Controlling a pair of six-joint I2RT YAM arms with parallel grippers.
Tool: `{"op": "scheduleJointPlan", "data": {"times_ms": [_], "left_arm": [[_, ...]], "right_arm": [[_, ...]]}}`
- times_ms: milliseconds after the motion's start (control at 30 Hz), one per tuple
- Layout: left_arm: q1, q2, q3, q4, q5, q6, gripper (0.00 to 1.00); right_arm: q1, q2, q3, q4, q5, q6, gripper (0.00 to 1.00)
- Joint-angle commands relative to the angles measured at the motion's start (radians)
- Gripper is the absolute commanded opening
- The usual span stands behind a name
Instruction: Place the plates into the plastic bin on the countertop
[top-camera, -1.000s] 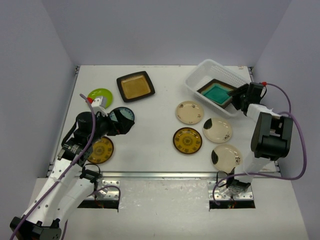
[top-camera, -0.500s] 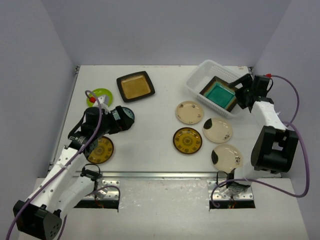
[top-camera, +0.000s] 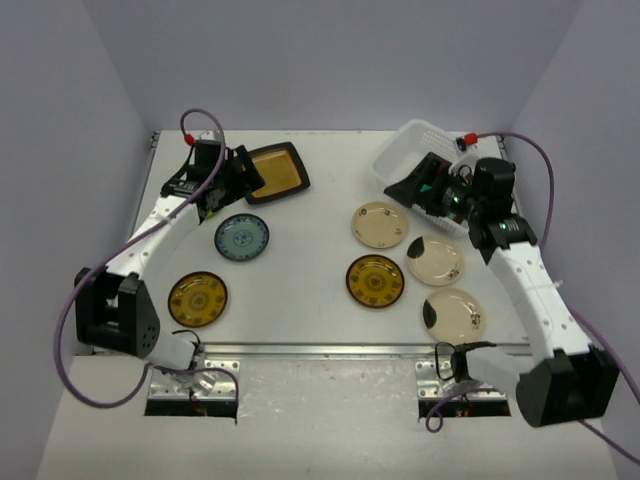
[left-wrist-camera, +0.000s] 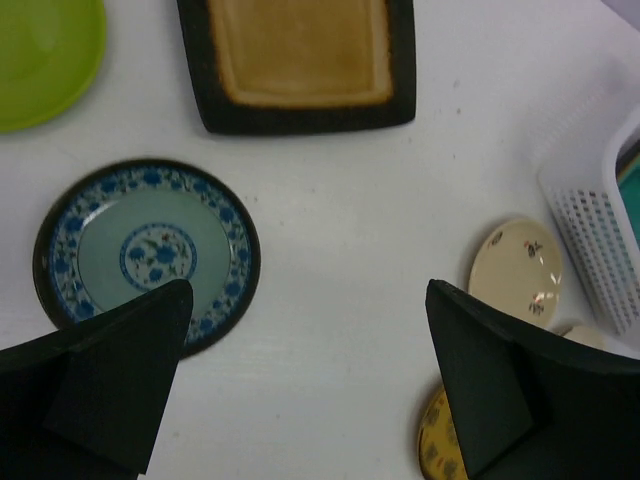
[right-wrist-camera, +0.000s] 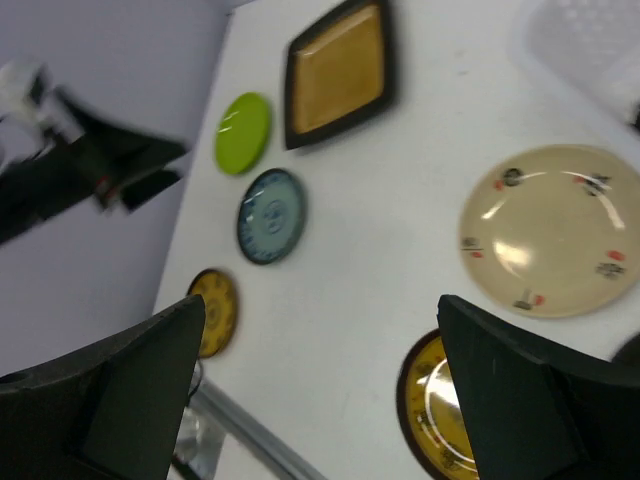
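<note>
My left gripper (top-camera: 240, 172) is open and empty, held above the white countertop (top-camera: 310, 250) beside the amber square plate (top-camera: 277, 171). In the left wrist view (left-wrist-camera: 310, 350) it hangs between the blue-patterned plate (left-wrist-camera: 145, 255) and a cream plate (left-wrist-camera: 515, 270); the lime green plate (left-wrist-camera: 40, 60) lies at top left. My right gripper (top-camera: 412, 185) is open and empty, just in front of the plastic bin (top-camera: 425, 150). A teal edge (left-wrist-camera: 630, 190) shows inside the bin. In the right wrist view the gripper (right-wrist-camera: 320, 350) hovers over the table between two yellow-brown plates (right-wrist-camera: 213, 310) (right-wrist-camera: 430, 405).
Three cream plates (top-camera: 380, 224) (top-camera: 435, 260) (top-camera: 453, 313) and a yellow-brown plate (top-camera: 375, 281) lie at centre right. Another yellow-brown plate (top-camera: 197, 298) lies front left. The metal front edge (top-camera: 330, 350) runs along the near side. Purple walls enclose the table.
</note>
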Motion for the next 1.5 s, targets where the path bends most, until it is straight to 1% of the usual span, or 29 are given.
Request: {"op": "scheduleJointPlan", "data": {"times_ms": [0,67,133,167,233,300,433,533,700,800,900,967,1067,1133,1167,1233,1300,1400,1467], "left_arm": [[0.125,0.258,0.211,0.017,0.071,0.039,1.0],[0.145,0.351,0.297,0.037,0.127,0.067,1.0],[0.147,0.434,0.401,-0.008,0.144,0.106,1.0],[0.148,0.497,0.453,-0.039,0.137,0.124,1.0],[0.155,0.575,0.579,-0.109,0.115,0.151,1.0],[0.177,0.677,0.667,-0.157,0.106,0.168,1.0],[0.185,0.759,0.724,-0.189,0.126,0.214,1.0],[0.191,0.808,0.748,-0.193,0.14,0.234,0.99],[0.198,0.896,0.804,-0.196,0.205,0.235,0.96],[0.198,0.944,0.822,-0.175,0.278,0.228,0.94],[0.23,0.988,0.831,-0.159,0.333,0.206,0.86],[0.234,1.005,0.832,-0.14,0.35,0.193,0.79],[0.243,1.022,0.827,-0.117,0.383,0.178,0.65],[0.258,1.031,0.811,-0.096,0.422,0.161,0.48],[0.264,1.033,0.804,-0.087,0.43,0.157,0.44],[0.271,1.041,0.792,-0.074,0.438,0.149,0.38],[0.278,1.05,0.789,-0.073,0.439,0.147,0.35],[0.284,1.051,0.784,-0.055,0.448,0.139,0.32],[0.291,1.052,0.773,-0.024,0.475,0.118,0.24]], "right_arm": [[-0.001,-0.231,-0.161,0.096,-0.409,-0.05,0.99],[0.0,-0.308,-0.215,0.086,-0.459,-0.042,0.99],[0.001,-0.424,-0.279,0.098,-0.477,-0.031,0.99],[0.001,-0.463,-0.299,0.095,-0.483,-0.035,0.99],[0.001,-0.526,-0.316,0.057,-0.496,-0.049,0.99],[0.001,-0.557,-0.317,0.013,-0.528,-0.075,0.99],[0.001,-0.604,-0.296,-0.065,-0.554,-0.135,0.99],[0.001,-0.634,-0.284,-0.102,-0.533,-0.15,0.99],[0.001,-0.658,-0.289,-0.073,-0.556,-0.119,0.99],[0.0,-0.66,-0.288,-0.067,-0.562,-0.109,0.99],[0.001,-0.665,-0.297,-0.036,-0.566,-0.086,0.99],[0.001,-0.662,-0.301,-0.029,-0.579,-0.08,0.99],[0.001,-0.661,-0.314,-0.008,-0.612,-0.071,0.99],[0.0,-0.659,-0.339,0.086,-0.645,-0.038,0.99],[-0.001,-0.656,-0.353,0.115,-0.659,-0.017,0.99],[0.001,-0.649,-0.373,0.157,-0.679,0.035,0.99],[0.001,-0.646,-0.384,0.204,-0.696,0.069,0.99],[0.0,-0.651,-0.389,0.213,-0.697,0.08,0.99],[0.001,-0.655,-0.386,0.213,-0.697,0.087,0.99]]}}
